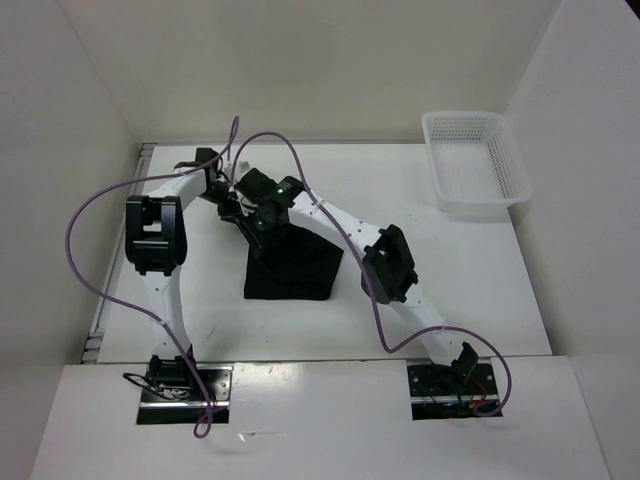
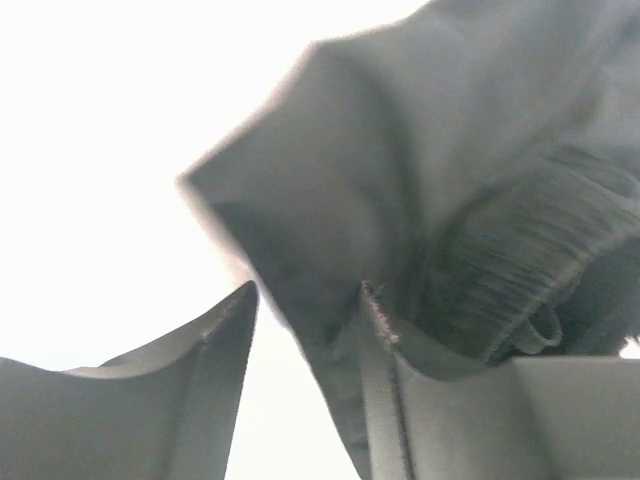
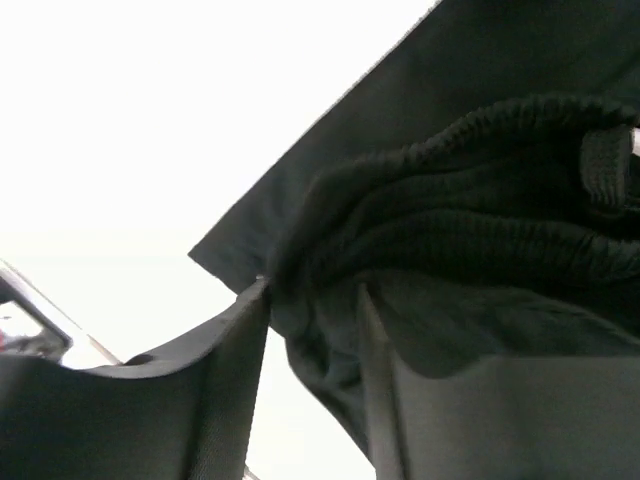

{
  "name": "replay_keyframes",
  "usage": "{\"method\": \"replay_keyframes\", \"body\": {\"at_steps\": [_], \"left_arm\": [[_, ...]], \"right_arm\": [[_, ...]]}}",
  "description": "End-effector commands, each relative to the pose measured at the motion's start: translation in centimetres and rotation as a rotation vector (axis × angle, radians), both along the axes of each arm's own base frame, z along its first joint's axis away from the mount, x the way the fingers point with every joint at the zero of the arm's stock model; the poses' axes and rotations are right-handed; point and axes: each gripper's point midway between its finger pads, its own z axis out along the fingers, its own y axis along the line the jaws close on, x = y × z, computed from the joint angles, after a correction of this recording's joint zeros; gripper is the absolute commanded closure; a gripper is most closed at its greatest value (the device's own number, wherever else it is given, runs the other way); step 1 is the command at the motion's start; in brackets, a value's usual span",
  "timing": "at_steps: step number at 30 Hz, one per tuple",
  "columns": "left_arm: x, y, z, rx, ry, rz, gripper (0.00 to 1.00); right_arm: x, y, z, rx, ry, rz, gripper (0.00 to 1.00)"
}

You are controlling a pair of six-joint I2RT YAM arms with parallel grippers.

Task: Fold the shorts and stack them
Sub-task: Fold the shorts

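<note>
Top external hides both jaws; wrist views show left gripper (image 2: 307, 287) and right gripper (image 3: 313, 285) parted astride the shorts (image 1: 295, 275)

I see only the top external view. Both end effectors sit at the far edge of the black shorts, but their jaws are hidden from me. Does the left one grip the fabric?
Observer: No. The left end effector has its jaws apart; a fold of the shorts lies between them with a bright gap beside it.
Operator: And the right one?
Observer: The right end effector is open too, with bunched fabric in the gap.
Operator: Which part?
Observer: The ribbed waistband, just beyond the tips.
</note>
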Motion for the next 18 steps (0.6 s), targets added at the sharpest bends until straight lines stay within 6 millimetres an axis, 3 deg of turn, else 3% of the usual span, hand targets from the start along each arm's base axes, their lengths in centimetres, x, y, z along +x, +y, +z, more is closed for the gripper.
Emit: {"method": "replay_keyframes", "body": {"at_steps": [1, 2, 3, 4, 6, 7, 10, 11, 12, 13, 14, 16, 17, 18], "left_arm": [[3.5, 6.6, 2.0, 0.167, -0.122, 0.114, 0.45], [4.2, 7.7, 3.5, 0.203, -0.163, 0.14, 0.44], [4.7, 8.5, 4.5, 0.221, -0.19, 0.16, 0.44], [5.3, 9.0, 6.6, 0.242, -0.244, 0.174, 0.42], [5.4, 9.4, 8.6, 0.266, -0.285, 0.189, 0.41], [5.4, 9.4, 10.6, 0.266, -0.329, 0.195, 0.4], [4.5, 7.1, 14.3, 0.226, -0.406, 0.154, 0.4], [3.3, 5.4, 14.4, 0.167, -0.388, 0.11, 0.4], [2.2, 3.9, 14.6, 0.133, -0.374, 0.075, 0.39], [0.2, 1.4, 14.8, 0.101, -0.342, 0.016, 0.39], [-1.0, -0.1, 14.1, 0.083, -0.3, -0.022, 0.39], [-3.8, -2.9, 12.0, 0.092, -0.217, -0.098, 0.37], [-4.4, -3.4, 10.8, 0.105, -0.188, -0.114, 0.37], [-4.6, -3.8, 9.5, 0.114, -0.165, -0.126, 0.37]], "right_arm": [[-0.1, 2.8, 9.8, 0.247, -0.098, 0.061, 0.53], [-0.1, 2.8, 12.2, 0.29, -0.134, 0.063, 0.45], [-0.7, 2.9, 13.4, 0.308, -0.147, 0.073, 0.43], [-0.7, 2.6, 13.8, 0.307, -0.158, 0.067, 0.42], [-0.9, 0.9, 14.1, 0.281, -0.187, 0.038, 0.35], [-1.1, 0.2, 13.9, 0.269, -0.197, 0.027, 0.32], [-2.2, -3.0, 13.5, 0.276, -0.234, -0.064, 0.22], [-1.7, -4.5, 13.4, 0.276, -0.258, -0.117, 0.2], [-2.4, -6.4, 12.8, 0.286, -0.264, -0.157, 0.14], [-2.4, -7.7, 12.1, 0.284, -0.246, -0.222, 0.12], [-2.4, -10.1, 9.1, 0.211, -0.229, -0.282, 0.12], [-3.2, -12.0, 7.8, 0.171, -0.226, -0.331, 0.12], [-3.9, -13.3, 5.3, 0.107, -0.203, -0.338, 0.12], [-4.2, -13.9, 4.7, 0.091, -0.196, -0.351, 0.12]]}}
